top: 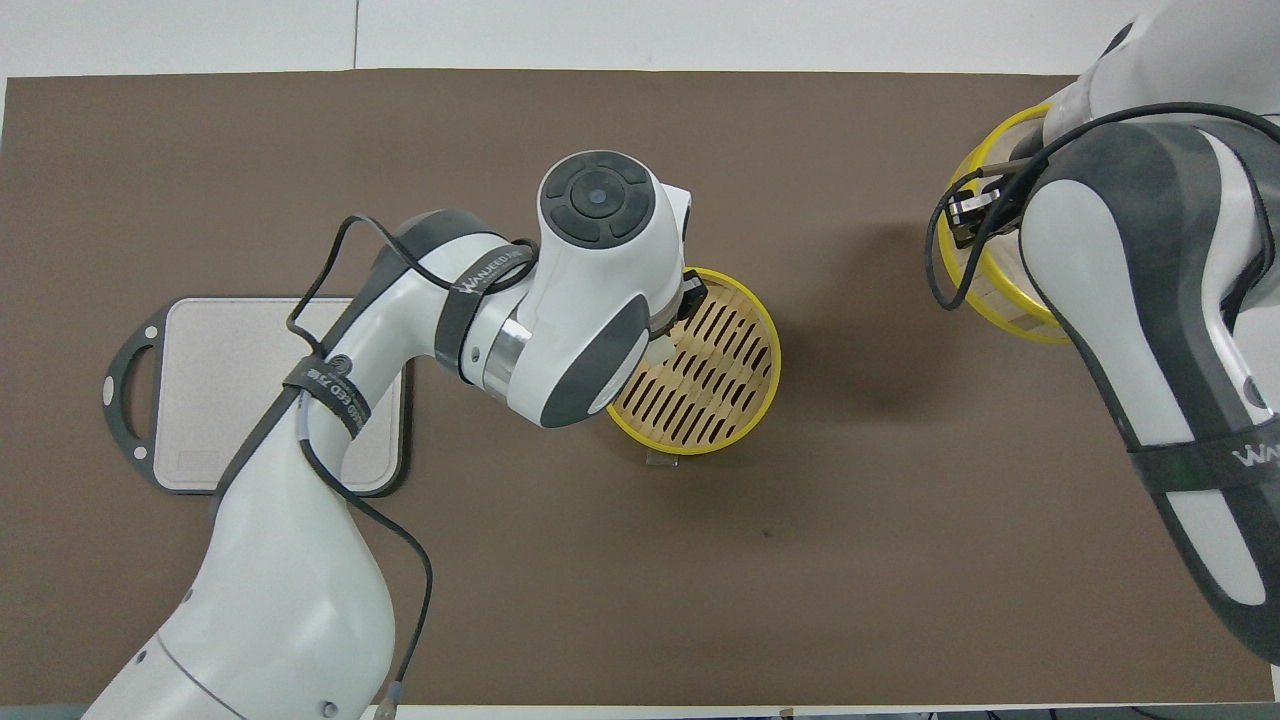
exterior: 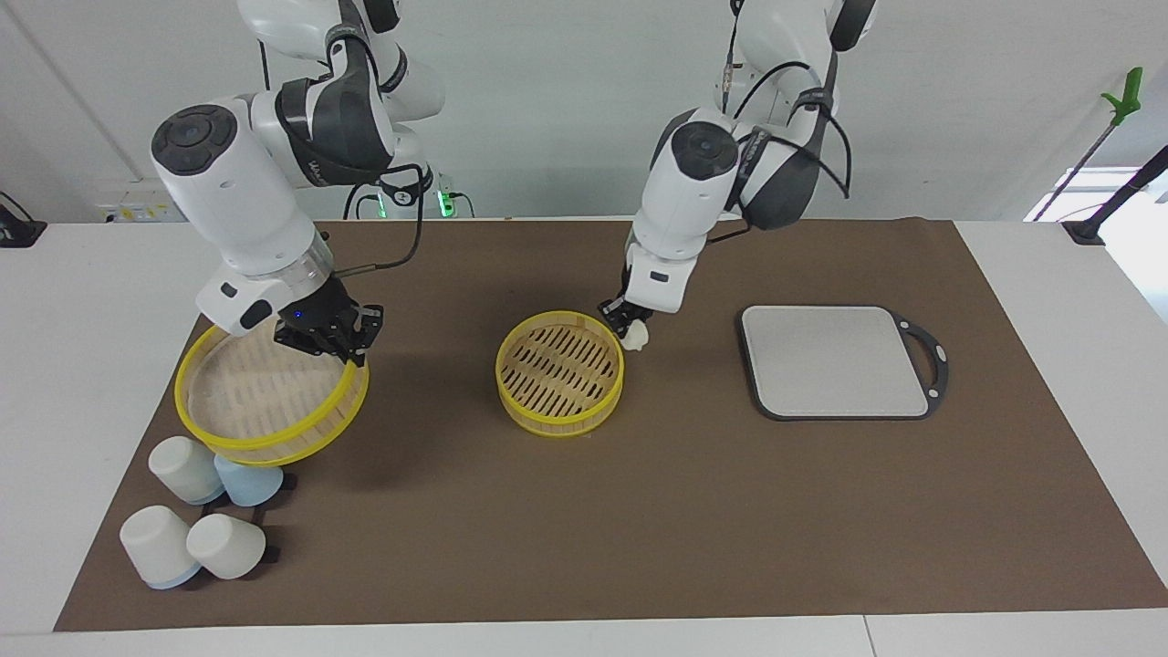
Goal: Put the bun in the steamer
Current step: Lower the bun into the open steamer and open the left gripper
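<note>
One steamer tier (exterior: 557,365) with a yellow rim and a slatted floor sits on the brown mat at mid-table; it also shows in the overhead view (top: 720,370). My left gripper (exterior: 630,321) is shut on the bun (exterior: 637,338), a small cream lump. It holds the bun just above that tier's rim, on the side toward the left arm's end. In the overhead view the bun shows beside the left wrist. My right gripper (exterior: 351,351) is shut on the rim of the steamer's lid. It holds that lid (top: 990,290) tilted above the mat at the right arm's end.
Several pale upturned cups (exterior: 182,470) stand on the mat under and beside the held lid, farther from the robots. A grey rounded-square board (exterior: 835,360) with a dark handle lies toward the left arm's end (top: 280,390).
</note>
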You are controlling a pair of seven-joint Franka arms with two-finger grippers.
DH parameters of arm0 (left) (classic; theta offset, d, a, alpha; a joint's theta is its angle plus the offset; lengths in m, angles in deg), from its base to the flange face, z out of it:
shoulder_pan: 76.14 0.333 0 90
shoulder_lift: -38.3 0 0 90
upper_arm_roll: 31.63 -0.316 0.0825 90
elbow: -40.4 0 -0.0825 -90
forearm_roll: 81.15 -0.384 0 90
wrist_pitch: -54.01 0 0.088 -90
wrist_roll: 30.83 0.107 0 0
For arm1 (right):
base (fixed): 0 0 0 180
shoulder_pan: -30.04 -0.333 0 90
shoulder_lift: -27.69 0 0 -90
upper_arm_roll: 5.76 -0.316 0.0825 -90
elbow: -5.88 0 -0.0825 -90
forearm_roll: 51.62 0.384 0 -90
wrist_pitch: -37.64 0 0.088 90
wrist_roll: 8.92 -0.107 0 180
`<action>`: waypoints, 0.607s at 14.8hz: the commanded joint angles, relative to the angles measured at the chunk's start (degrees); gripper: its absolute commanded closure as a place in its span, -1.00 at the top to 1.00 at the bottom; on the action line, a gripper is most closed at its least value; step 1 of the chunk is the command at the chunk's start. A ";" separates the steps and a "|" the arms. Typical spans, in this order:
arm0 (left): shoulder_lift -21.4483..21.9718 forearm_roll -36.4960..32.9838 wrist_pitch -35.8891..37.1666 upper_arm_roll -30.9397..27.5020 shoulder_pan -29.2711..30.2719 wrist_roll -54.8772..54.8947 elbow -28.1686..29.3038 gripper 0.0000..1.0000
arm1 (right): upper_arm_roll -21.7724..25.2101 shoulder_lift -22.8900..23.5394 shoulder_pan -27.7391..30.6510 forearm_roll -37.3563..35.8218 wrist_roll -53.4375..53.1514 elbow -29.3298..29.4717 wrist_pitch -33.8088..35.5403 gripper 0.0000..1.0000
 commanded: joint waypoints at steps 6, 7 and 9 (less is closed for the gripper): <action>-3.07 -1.78 -4.68 -0.79 -4.11 -0.73 1.25 -0.37 | -0.22 -2.51 -0.30 0.87 -2.12 -3.48 1.17 -1.00; -3.07 -1.51 -5.22 -0.79 -4.20 -0.81 1.42 -0.35 | -0.22 -2.51 -0.83 0.87 -2.12 -3.57 0.99 -1.00; -2.90 -1.25 -5.22 -0.79 -5.59 -1.17 2.21 -0.35 | -0.13 -2.94 -1.27 0.87 -2.73 -4.62 0.47 -1.00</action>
